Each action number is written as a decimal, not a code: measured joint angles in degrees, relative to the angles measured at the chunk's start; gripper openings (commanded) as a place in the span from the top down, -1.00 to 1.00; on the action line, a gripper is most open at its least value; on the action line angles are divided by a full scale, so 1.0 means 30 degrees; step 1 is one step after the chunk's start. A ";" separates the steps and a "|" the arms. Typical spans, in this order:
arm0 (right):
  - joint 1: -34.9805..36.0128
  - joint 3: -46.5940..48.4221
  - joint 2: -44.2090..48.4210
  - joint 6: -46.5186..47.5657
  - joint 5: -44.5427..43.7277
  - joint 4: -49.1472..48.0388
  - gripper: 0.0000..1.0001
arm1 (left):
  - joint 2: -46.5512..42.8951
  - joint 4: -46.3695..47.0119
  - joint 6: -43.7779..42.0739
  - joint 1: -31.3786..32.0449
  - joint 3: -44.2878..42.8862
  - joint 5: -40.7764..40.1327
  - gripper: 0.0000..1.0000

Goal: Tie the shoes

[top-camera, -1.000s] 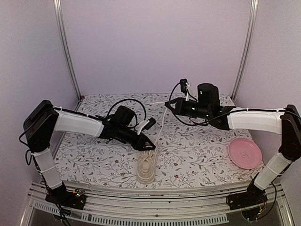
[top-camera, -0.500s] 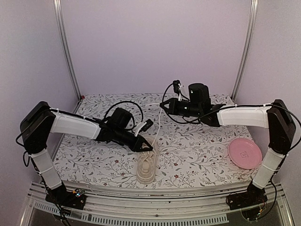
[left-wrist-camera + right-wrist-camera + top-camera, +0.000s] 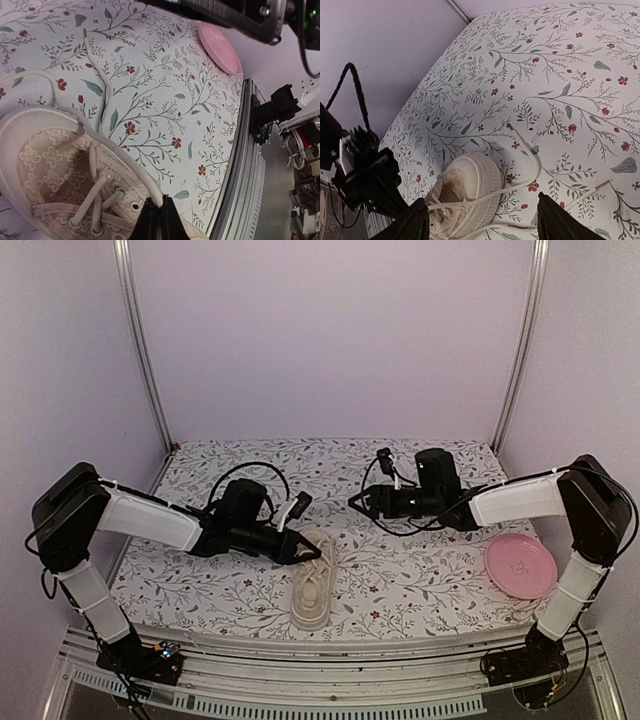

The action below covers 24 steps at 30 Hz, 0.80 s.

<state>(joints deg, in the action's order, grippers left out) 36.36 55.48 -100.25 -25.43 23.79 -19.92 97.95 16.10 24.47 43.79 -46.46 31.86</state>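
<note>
Our left end effector (image 3: 159,221) is pinched shut on a white lace (image 3: 127,169) of the sneaker (image 3: 312,585), which lies near the near edge of the worktop (image 3: 420,570), about midway along it. We see the right end effector (image 3: 482,220) spread wide, gripping nothing, above the worktop's middle.
</note>
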 measured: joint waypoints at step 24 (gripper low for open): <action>0.2798 -0.1800 -0.3490 0.4670 0.4685 -0.3942 0.03 | -0.0080 0.1122 0.1749 0.0000 0.0291 -0.0226 1.00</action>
<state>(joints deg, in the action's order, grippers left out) 44.75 50.09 -110.72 -11.42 37.85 -31.75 97.71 19.46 29.71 43.79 -45.58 31.18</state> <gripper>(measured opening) 0.490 0.007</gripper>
